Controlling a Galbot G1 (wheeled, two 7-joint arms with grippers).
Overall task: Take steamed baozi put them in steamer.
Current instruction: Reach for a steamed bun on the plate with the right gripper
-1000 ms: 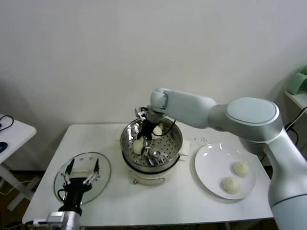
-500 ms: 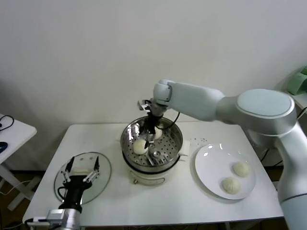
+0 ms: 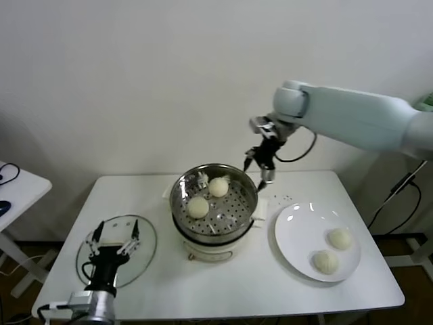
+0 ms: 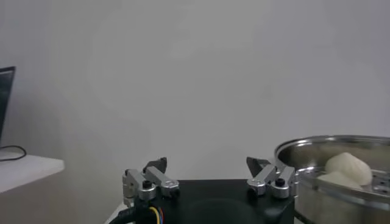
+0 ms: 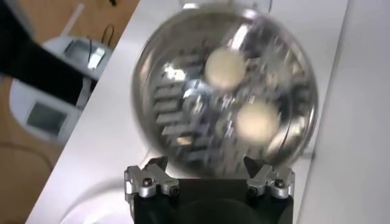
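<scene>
**Right tool empty above steamer rim**

Right tool [image 3: 260,167], jaws spread wide and holding nothing, hangs right of centre in the head view, above the round shiny stainless-steel steamer [image 3: 214,200]. Two cream-white baozi [image 3: 198,207] lie inside; two more sit on the white round plate [image 3: 298,237] at lower right. Left tool [image 3: 111,238], jaws apart, hovers over the glass lid [image 3: 145,238] at lower left on the white counter [image 3: 230,284].

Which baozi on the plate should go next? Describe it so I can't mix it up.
Look at the white plate to the right of the steamer. Two baozi lie on it; probably take the farther baozi, lying closer to the open right gripper than the near-edge baozi.
</scene>
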